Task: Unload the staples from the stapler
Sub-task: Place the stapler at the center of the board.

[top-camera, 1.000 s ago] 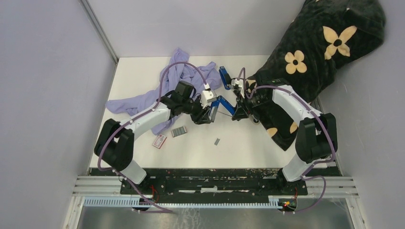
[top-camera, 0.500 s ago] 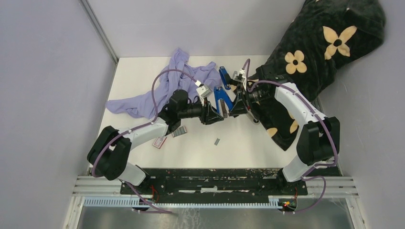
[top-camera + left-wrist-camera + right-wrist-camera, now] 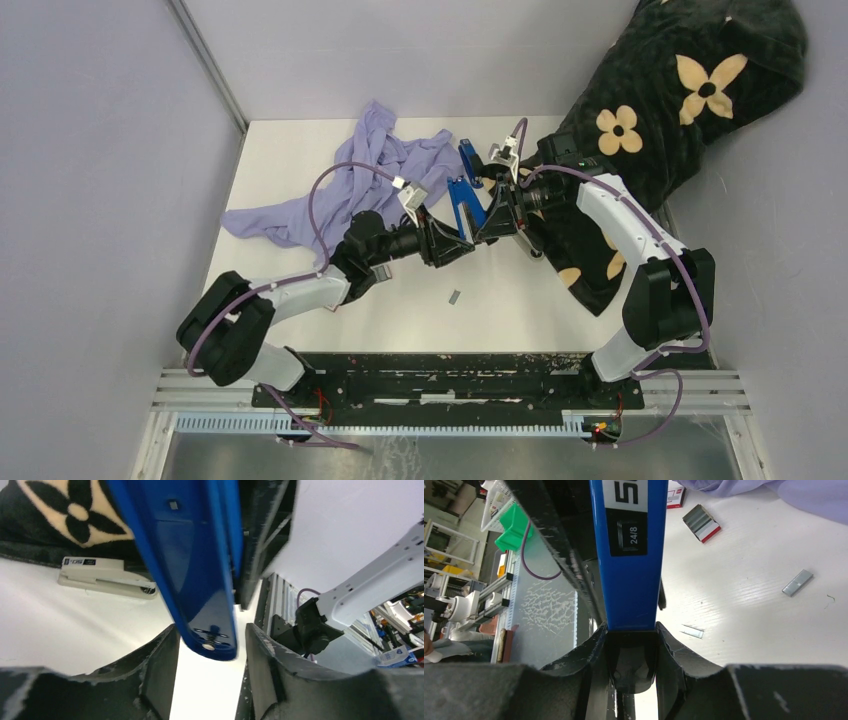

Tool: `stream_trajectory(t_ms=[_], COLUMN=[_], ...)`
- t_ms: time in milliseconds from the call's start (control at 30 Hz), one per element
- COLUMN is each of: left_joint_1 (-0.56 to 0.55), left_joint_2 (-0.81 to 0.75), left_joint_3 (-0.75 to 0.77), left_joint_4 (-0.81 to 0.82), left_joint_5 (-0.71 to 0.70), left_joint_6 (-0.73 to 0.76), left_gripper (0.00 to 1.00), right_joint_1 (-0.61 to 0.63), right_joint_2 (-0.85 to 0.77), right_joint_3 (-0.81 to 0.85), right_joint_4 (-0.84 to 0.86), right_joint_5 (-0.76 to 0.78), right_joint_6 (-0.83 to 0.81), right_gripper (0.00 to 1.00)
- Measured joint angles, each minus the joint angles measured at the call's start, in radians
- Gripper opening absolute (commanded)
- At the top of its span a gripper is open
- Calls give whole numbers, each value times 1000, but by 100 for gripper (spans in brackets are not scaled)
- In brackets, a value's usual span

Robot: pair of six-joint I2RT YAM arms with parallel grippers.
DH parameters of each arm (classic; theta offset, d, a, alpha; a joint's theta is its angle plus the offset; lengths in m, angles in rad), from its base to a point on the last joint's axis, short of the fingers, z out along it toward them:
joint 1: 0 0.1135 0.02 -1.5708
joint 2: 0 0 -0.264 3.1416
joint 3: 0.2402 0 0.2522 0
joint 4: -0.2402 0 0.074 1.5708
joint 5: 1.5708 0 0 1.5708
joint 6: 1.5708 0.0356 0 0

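Since a second ago my left arm is reaching higher and farther across the desk (image 3: 520, 310), and the stapler (image 3: 464, 205) is standing steeper between my two end effectors. From above, my left end effector (image 3: 452, 243) is meeting the stapler's near end while my right end effector (image 3: 488, 222) is holding it from the right. One strip of staples (image 3: 454, 296) is lying on the desk just nearer than both, touching neither. A flowered blanket (image 3: 640, 120) is lying far right.

At my left wrist, the stapler's blue end is hanging between my left fingers (image 3: 155, 665) with desk showing past its right edge, so this end effector is standing open around it, not clamping. A grey stapler (image 3: 105, 575) is lying beside the blanket.

At my right wrist, my right fingers (image 3: 671, 650) are pressing both sides of the stapler: clamped on it. The strip is lying on the desk off to the right, a thinner sliver (image 3: 692, 631) closer in, an open box (image 3: 701, 522) beyond.
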Motion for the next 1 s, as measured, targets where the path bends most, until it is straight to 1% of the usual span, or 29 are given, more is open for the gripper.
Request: stream_trajectory(t_ms=[67, 100, 200, 400, 533, 767, 1000], left_joint_1=[-8, -13, -21, -23, -23, -23, -23], left_joint_2=[-44, -56, -129, -272, -387, -546, -603], left_joint_3=[-31, -37, -75, -107, -129, -138, -141], left_joint_4=[22, 23, 29, -44, -153, -333, -458], left_joint_5=[-25, -29, -77, -195, -298, -460, -605], left_joint_6=[1, 2, 11, 43, 70, 101, 114], left_gripper=[81, 85, 90, 95, 100, 99, 99], right_joint_1=[1, 0, 0, 0, -1, -4, -5], right_joint_2=[0, 0, 0, 0, 0, 0, -1], right_joint_3=[0, 0, 0, -5, -8, -8, -8], right_joint_4=[9, 10, 24, 74, 88, 85, 51], right_joint_5=[-12, -18, -21, -19, -2, 69, 163], right_joint_6=[30, 44, 72, 123, 143, 148, 125], right_gripper=[1, 1, 1, 1, 1, 1, 1])
